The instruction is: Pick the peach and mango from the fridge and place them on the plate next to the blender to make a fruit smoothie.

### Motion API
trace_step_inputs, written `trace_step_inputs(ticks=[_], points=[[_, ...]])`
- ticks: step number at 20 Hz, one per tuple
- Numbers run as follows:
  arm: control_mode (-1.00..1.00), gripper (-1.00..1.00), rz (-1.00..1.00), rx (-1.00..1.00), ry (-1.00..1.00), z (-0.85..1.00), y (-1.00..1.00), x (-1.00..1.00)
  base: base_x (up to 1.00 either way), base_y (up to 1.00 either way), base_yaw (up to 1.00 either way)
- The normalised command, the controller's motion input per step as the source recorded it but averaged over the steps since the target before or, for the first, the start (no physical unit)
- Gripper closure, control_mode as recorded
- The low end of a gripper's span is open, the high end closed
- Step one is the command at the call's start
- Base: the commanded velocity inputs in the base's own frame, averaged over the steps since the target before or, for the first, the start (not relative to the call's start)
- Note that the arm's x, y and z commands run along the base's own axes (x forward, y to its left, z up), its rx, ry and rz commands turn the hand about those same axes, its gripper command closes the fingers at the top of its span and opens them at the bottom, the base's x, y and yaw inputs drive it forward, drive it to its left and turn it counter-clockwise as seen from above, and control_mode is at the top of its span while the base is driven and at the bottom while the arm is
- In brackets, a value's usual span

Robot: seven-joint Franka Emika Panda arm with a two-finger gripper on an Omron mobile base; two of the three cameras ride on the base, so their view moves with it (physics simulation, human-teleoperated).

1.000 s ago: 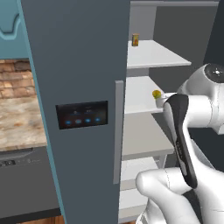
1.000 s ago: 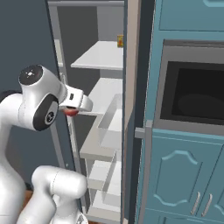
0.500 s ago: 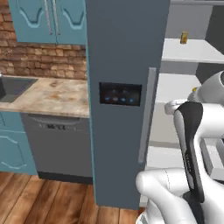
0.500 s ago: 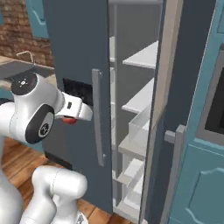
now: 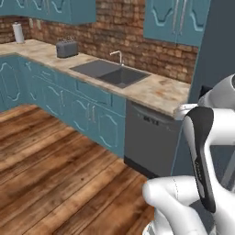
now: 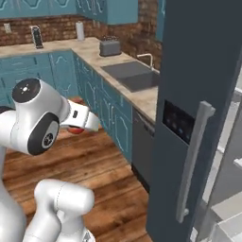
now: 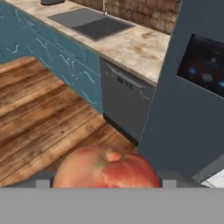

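The peach (image 7: 107, 168), reddish-orange and round, sits between the two fingertips at the bottom of the hand view, with my gripper (image 7: 106, 180) shut on it. From the right base view the peach (image 6: 74, 129) shows as a red spot under the hand, in front of the arm's big joint. The dark slate fridge (image 6: 198, 71) stands to the right, its door with bar handle (image 6: 194, 160) and blue-lit panel (image 7: 205, 65) facing me. A tall dark-and-grey appliance (image 6: 36, 37) on the far counter looks like the blender. The mango and the plate are out of view.
A stone counter (image 5: 151, 89) runs along the brick wall with a sink (image 5: 110, 73), a toaster (image 5: 67, 48) and a paper towel roll (image 5: 17, 32). A grey dishwasher (image 5: 149, 137) sits beside the fridge. Wooden floor (image 5: 46, 160) spreads open to the left.
The whole picture has swung left, from the open fridge shelves to the counter and sink, so the base has turned. The peach stays in the gripper.
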Motion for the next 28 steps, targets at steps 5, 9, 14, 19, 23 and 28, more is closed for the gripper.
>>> trace_step_inputs(ticks=[5, 9, 14, 19, 23, 28], points=[[1.0, 1.0, 0.0, 0.0, 0.0, 0.0, 0.0, 0.0, 0.0, 0.71, 0.86], [1.0, 1.0, 0.0, 0.0, 0.0, 0.0, 0.0, 0.0, 0.05, 0.57, 0.87], [1.0, 1.0, 0.0, 0.0, 0.0, 0.0, 0.0, 0.0, 0.36, 0.44, 0.78], [1.0, 1.0, 0.0, 0.0, 0.0, 0.0, 0.0, 0.0, 0.4, 0.32, 0.78], [1.0, 1.0, 0.0, 0.0, 0.0, 0.0, 0.0, 0.0, 0.14, 0.09, 0.82], [1.0, 1.0, 0.0, 0.0, 0.0, 0.0, 0.0, 0.0, 0.0, 0.08, 0.89]])
